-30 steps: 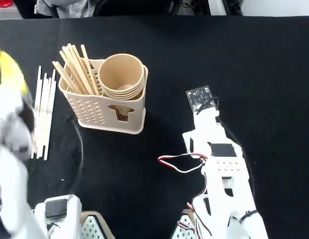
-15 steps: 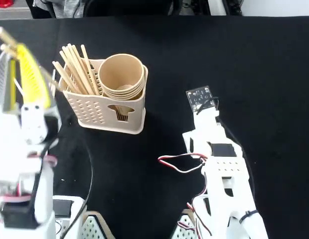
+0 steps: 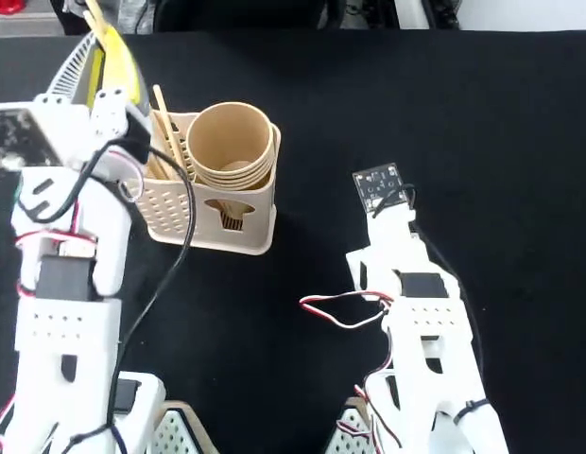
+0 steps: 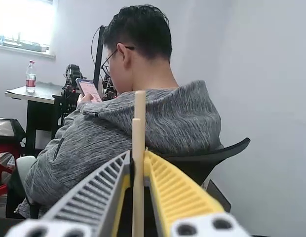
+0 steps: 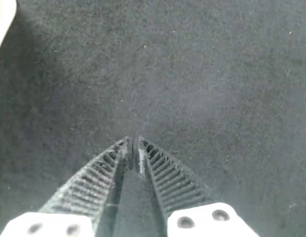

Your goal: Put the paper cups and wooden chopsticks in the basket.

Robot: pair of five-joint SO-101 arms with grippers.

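The paper cups [image 3: 232,142] sit nested in one side of the basket [image 3: 194,213], and a bundle of chopsticks [image 3: 165,118] stands leaning in the compartment beside them, so most of the job looks done. What is left appears to be several loose chopsticks on the bench left of the basket and the held pair, which the left gripper [image 4: 138,155] has pinched between its jaws, pointing up and away from the bench [image 3: 482,123]. In the high view that arm stands just beside the basket's left wall, by the bench's far edge; the loose sticks lie under it. The stick compartment is crowded and hemmed by the cup rim, so the opening for dropping in more is narrow. The right gripper [image 5: 133,143] hangs over bare bench with its jaws pressed together on nothing, well apart from the basket, with open room around it
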